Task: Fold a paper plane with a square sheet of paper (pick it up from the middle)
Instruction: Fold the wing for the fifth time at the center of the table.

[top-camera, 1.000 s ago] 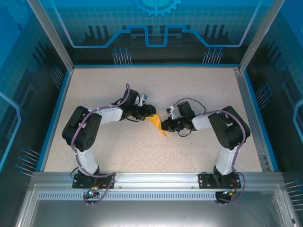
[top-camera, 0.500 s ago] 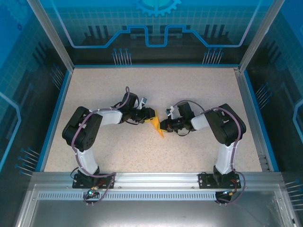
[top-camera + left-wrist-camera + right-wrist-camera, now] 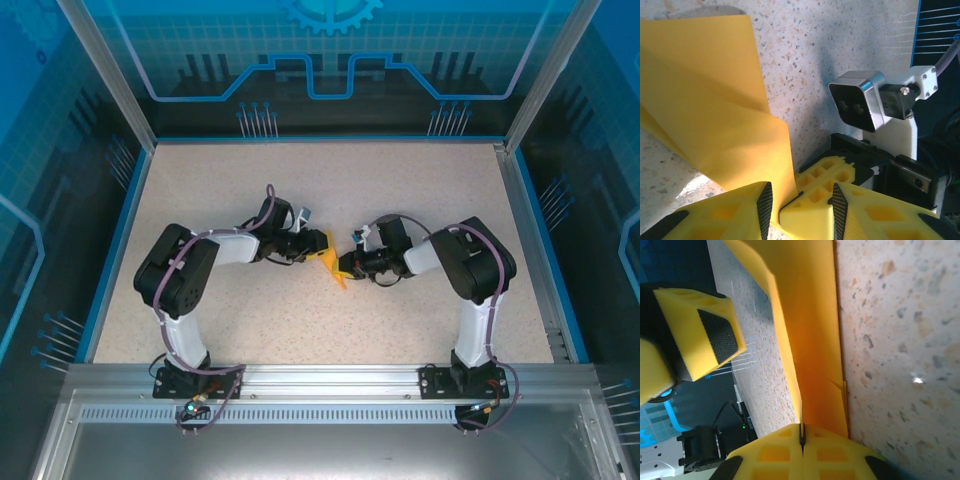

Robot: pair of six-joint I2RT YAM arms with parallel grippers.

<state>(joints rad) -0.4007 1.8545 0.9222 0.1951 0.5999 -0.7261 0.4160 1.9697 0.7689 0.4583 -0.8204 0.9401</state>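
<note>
The orange-yellow sheet of paper (image 3: 333,268) is folded into a narrow, creased strip and stands on edge on the speckled table between the two grippers. My right gripper (image 3: 343,266) is shut on its edge; in the right wrist view the paper (image 3: 815,330) runs up from the closed fingertips (image 3: 801,432). My left gripper (image 3: 322,250) faces it from the left. Its jaws (image 3: 801,200) stand apart, empty, above and beside the paper (image 3: 715,100) and the right gripper's fingers (image 3: 820,175). Both left fingers sit clear of the paper.
The right wrist camera (image 3: 857,102) sits close in front of the left gripper. A blue rim (image 3: 118,240) and glass walls (image 3: 330,60) enclose the table. Bare speckled tabletop (image 3: 330,180) lies on all sides of the arms.
Both grippers have stayed about where they were around the paper. The right arm's elbow has swung left and back. The right grip on the paper is unchanged.
</note>
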